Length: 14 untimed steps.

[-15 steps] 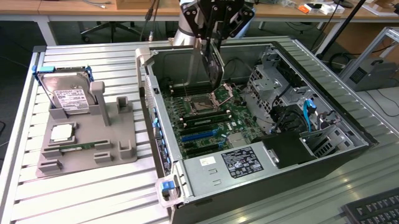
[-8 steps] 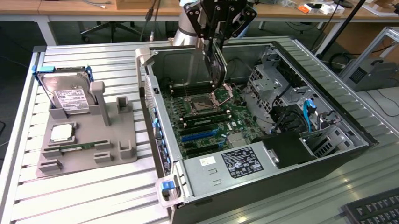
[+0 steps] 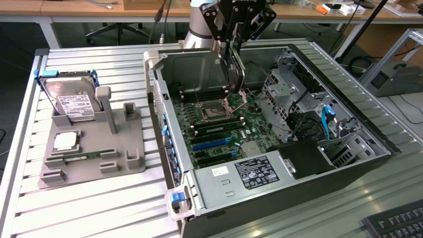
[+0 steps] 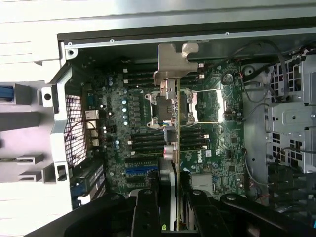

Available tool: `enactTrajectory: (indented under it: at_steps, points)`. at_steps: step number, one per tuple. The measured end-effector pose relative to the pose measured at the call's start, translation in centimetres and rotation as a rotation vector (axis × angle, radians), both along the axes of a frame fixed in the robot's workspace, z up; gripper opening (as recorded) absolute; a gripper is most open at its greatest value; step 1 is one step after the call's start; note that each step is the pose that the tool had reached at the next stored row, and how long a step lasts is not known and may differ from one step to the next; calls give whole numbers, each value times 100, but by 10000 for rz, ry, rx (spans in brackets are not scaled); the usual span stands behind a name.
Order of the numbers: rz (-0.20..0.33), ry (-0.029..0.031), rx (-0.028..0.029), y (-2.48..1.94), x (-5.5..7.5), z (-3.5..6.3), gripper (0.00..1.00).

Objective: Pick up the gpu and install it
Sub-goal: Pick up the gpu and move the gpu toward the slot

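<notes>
Over the motherboard (image 3: 221, 126) inside the open case (image 3: 343, 163), the tool (image 4: 173, 210) was clamped on the gpu (image 4: 174, 66), hanging edge-on, long axis near level, bracket end out to the side, top edge held in the grip.

The arm (image 3: 198, 30) is standing at the top of the exterior view, with its wrist pointing the gripper (image 3: 230, 47) straight downward. The two black fingers (image 4: 146, 210) are pressing from opposite sides on the faces of the gpu (image 3: 233, 74), with the jaws closed tight against it. The gripper is carrying the gpu upright, with its long edge hanging below the fingertips.
</notes>
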<state>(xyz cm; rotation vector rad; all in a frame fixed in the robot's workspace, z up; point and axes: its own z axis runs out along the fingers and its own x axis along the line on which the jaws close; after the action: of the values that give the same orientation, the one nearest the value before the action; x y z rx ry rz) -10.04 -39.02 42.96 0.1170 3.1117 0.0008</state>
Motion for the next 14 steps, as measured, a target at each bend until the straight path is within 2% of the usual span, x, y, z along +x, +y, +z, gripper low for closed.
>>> enactTrajectory:
  at_steps: [14]
  points:
    - [-1, -1, 0, 0, 81, -43, 27]
